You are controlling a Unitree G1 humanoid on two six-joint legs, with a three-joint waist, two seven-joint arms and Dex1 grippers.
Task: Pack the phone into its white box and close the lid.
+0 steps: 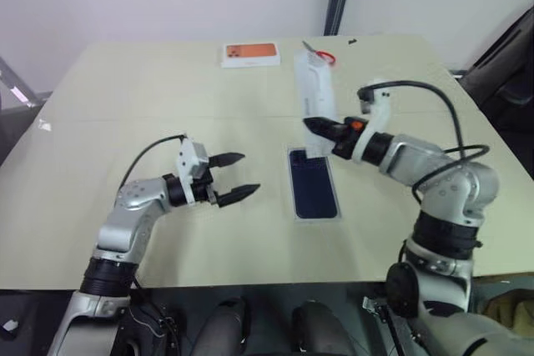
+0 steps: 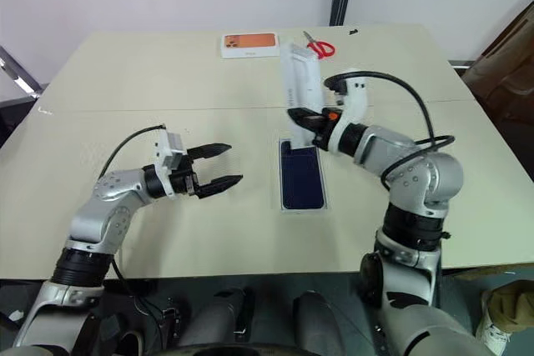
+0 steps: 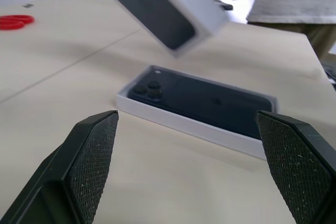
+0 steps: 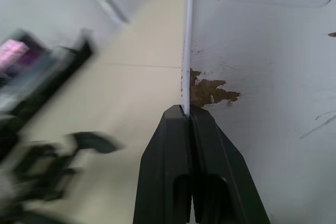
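The dark navy phone lies camera side up inside the white box on the table's middle. Over the box's far end my right gripper is shut on one side wall of the lid. The lid is held off the table, tilted, and reaches away from me. In the right wrist view the fingers pinch the thin lid edge, and the lid's white inside shows a torn brown patch. My left gripper hovers open to the left of the box with nothing between its fingers.
An orange-topped white box lies at the table's far edge, and red-handled scissors lie just to its right. The beige table has a seam running across it. A dark chair stands off the right side.
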